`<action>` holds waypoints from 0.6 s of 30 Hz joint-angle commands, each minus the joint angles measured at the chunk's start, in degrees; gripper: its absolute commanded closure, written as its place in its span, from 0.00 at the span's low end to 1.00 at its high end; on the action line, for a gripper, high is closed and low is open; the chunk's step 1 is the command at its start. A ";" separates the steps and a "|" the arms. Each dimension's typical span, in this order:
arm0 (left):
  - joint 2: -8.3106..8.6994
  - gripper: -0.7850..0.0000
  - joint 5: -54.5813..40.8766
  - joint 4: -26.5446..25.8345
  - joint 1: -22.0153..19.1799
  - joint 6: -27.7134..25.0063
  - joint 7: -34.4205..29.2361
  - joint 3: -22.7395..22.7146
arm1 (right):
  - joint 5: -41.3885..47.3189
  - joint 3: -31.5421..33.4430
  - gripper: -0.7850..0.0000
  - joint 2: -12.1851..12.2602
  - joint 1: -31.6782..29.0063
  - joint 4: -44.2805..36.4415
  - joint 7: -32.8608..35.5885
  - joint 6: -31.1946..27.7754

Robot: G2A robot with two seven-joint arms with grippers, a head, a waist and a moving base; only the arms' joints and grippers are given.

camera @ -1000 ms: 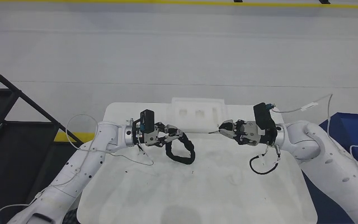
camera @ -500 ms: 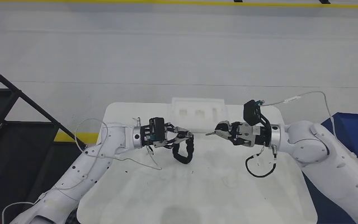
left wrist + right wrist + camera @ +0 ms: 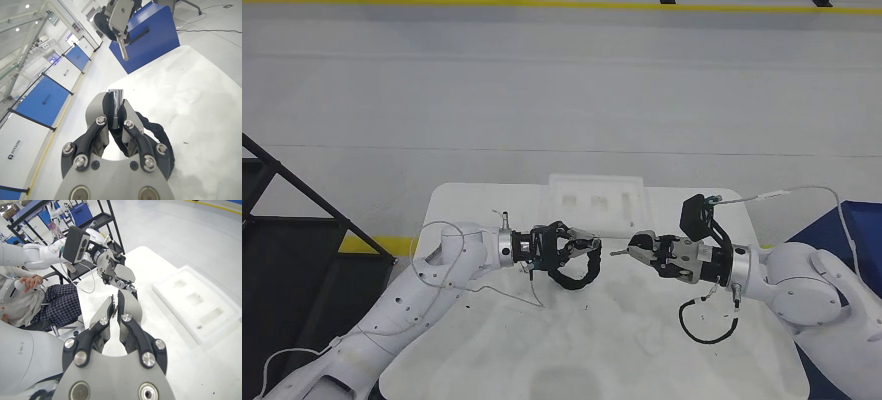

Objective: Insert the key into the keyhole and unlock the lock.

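Lining up key and lock above the white table (image 3: 662,340), the robot's two arms face each other over the middle of its far half, just in front of the foam tray (image 3: 597,195) that lies along the far edge. The left gripper (image 3: 582,243) is pressed together on the chrome barrel of the lock (image 3: 116,106), whose black cable loop droops below the jaws on the side of the table's near edge. The right gripper (image 3: 115,306) pinches the key (image 3: 122,51) by its head, with the blade thrust out toward the end of the barrel. From the right wrist, the keyhole (image 3: 120,284) shows as a small round face turned toward the key. Tip and hole are near each other but apart, with open air between them.

The step in hand appears to be the approach before insertion: both pieces are held and nothing is mated yet. The next move likely calls for bringing the blade onto the barrel's axis and matching its flat to the slot. It would then slide straight in before any turn. The slot's own angle is too small to read here, so the roll of the right wrist would have to be settled close in. The left arm's part would be to hold the barrel steady against the push.
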 commanded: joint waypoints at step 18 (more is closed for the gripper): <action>-0.67 1.00 1.39 -2.04 1.57 5.21 -3.34 0.76 | -7.16 0.22 1.00 -0.54 -2.08 -7.37 1.17 17.95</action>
